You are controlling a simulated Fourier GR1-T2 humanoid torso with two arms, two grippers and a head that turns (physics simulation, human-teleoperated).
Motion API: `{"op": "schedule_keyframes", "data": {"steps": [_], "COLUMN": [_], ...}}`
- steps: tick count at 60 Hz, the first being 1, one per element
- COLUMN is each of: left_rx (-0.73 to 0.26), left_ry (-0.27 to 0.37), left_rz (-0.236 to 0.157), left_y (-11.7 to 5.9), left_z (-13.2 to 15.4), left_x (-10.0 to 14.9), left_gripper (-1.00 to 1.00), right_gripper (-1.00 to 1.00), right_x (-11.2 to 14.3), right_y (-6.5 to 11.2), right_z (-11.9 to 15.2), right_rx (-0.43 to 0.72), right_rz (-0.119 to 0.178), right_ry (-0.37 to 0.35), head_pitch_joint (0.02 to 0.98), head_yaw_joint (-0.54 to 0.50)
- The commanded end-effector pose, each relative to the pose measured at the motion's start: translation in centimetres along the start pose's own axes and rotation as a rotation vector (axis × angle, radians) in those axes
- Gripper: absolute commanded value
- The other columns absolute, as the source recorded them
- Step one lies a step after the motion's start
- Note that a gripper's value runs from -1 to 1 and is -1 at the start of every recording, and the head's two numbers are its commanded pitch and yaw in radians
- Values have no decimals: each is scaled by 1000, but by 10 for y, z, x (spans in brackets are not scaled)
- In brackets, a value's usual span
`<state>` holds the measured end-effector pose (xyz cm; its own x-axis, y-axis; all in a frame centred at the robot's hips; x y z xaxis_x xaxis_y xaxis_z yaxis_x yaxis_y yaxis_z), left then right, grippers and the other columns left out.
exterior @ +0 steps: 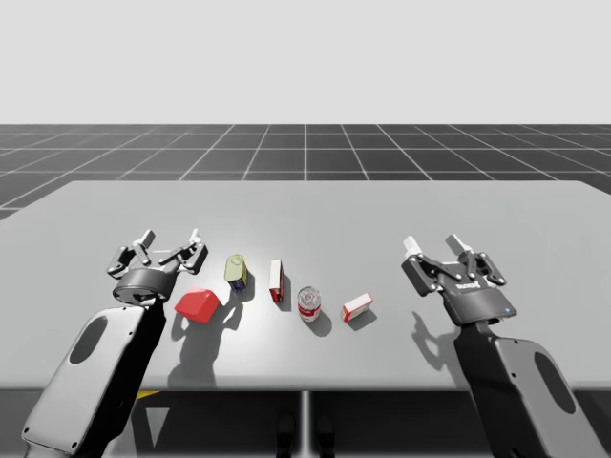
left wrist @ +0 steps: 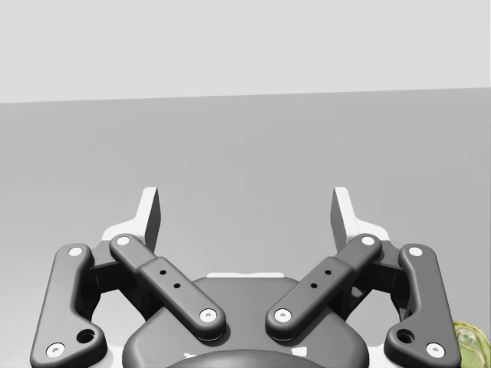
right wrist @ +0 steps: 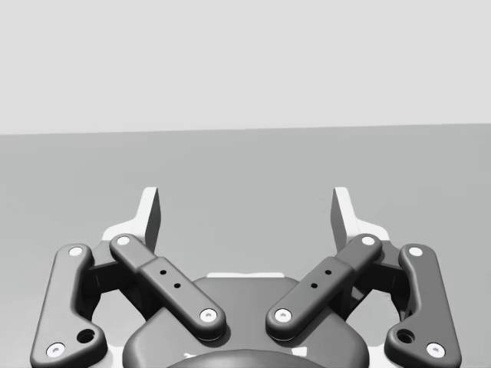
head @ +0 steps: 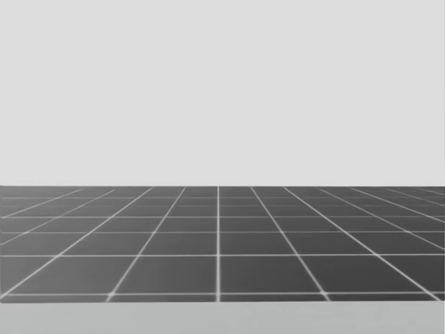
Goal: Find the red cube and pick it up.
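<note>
The red cube (exterior: pixel 198 304) lies on the grey table (exterior: pixel 315 205) at the left of a row of objects. My left gripper (exterior: pixel 171 239) hovers just behind and to the left of it, open, nothing between its fingers. My right gripper (exterior: pixel 434 244) is open over bare table at the right. In the left wrist view the left gripper (left wrist: pixel 245 211) stands open over bare table, its fingers (left wrist: pixel 150 212) wide apart. The right wrist view has the right gripper (right wrist: pixel 245 211) open the same way.
Right of the cube stand an olive-yellow can (exterior: pixel 236 272), a red and white upright box (exterior: pixel 276 281), a red and white can (exterior: pixel 308 303) and a small red and white box (exterior: pixel 357 306). A green object's edge (left wrist: pixel 472 343) lies beside the left gripper.
</note>
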<state>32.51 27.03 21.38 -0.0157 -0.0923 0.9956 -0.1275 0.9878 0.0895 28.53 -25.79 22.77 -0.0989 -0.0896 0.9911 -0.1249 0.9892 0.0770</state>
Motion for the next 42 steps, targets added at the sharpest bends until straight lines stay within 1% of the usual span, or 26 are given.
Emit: {"op": "schedule_keyframes", "data": {"steps": [1, 4, 6, 9, 12, 16, 21, 29, 42], "left_rx": [0, 0, -1, -2, -2, -2, -2, -2, -4], "left_ry": [1, 1, 1, 1, 2, 3, 2, 0, -2], "left_rz": [0, 0, 0, -1, 0, -1, 0, -7, -11], "left_y": [0, 0, 0, 0, 0, 0, 0, -1, 0], "left_z": [0, 0, 0, 1, 1, 1, 1, 2, 1], "left_x": [0, 0, 0, 0, 0, 0, 0, 0, 0], "left_gripper": [-1000, -1000, -1000, -1000, -1000, -1000, -1000, -1000, -1000], "right_gripper": [-1000, -1000, -1000, -1000, -1000, -1000, -1000, -1000, -1000], "right_x": [-1, -1, -2, -2, -2, -2, -2, -3, -3], "right_y": [2, 1, 1, 0, -1, -1, -2, -2, -3], "right_z": [1, 0, -1, -2, -2, -2, -3, -3, -3], "right_rx": [-38, -34, -26, -22, -12, -15, -21, -23, -23], "right_rz": [7, 12, -2, 3, -13, -10, -7, -1, -1], "right_ry": [-8, -1, 6, 22, 25, 24, 20, 23, 28], "head_pitch_joint": [85, 86, 89, 98, 107, 132, 196, 270, 435], "head_yaw_joint": [-13, -13, -13, -14, -14, -15, -16, -14, 7]}}
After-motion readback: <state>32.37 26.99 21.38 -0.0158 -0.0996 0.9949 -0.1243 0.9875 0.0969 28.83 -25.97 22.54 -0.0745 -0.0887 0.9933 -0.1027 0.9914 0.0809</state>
